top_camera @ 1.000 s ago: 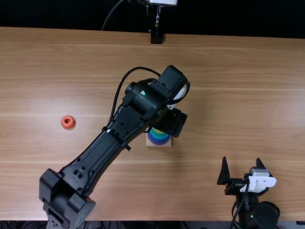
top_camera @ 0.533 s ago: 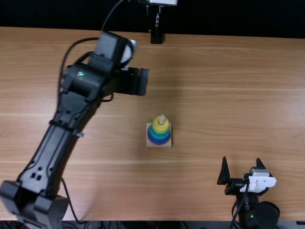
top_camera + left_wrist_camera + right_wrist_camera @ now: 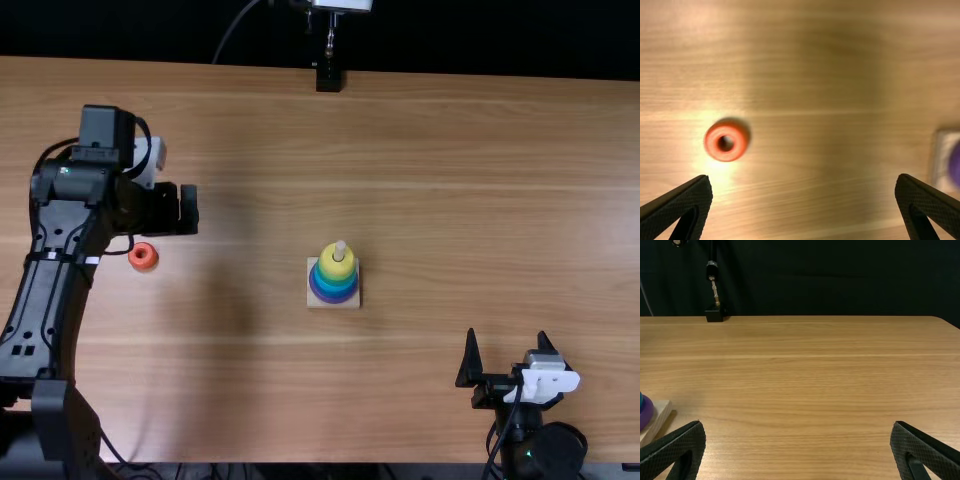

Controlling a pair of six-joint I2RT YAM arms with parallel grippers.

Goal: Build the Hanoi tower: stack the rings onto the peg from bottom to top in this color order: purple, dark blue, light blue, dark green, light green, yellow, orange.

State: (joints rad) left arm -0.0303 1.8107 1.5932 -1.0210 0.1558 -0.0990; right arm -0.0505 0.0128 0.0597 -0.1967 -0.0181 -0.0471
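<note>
“Hanoi tower: where is it?”

“Upright near the middle of the table, on its square, pale wooden base. The peg pokes up through the yellow ring, with the purple ring lowest. Between them I see blue and greenish bands, though from this steep angle I can't fairly count them.”

“And the orange ring?”

“Flat on the wood, hole upward, well apart from the tower on the left arm's side.”

“What about the left gripper?”

“Released, its two fingers spread wide. It hangs over the table near the orange ring.”

“The right gripper?”

“Released too, fingers well parted, by the table's near edge, well apart from the tower.”
</note>
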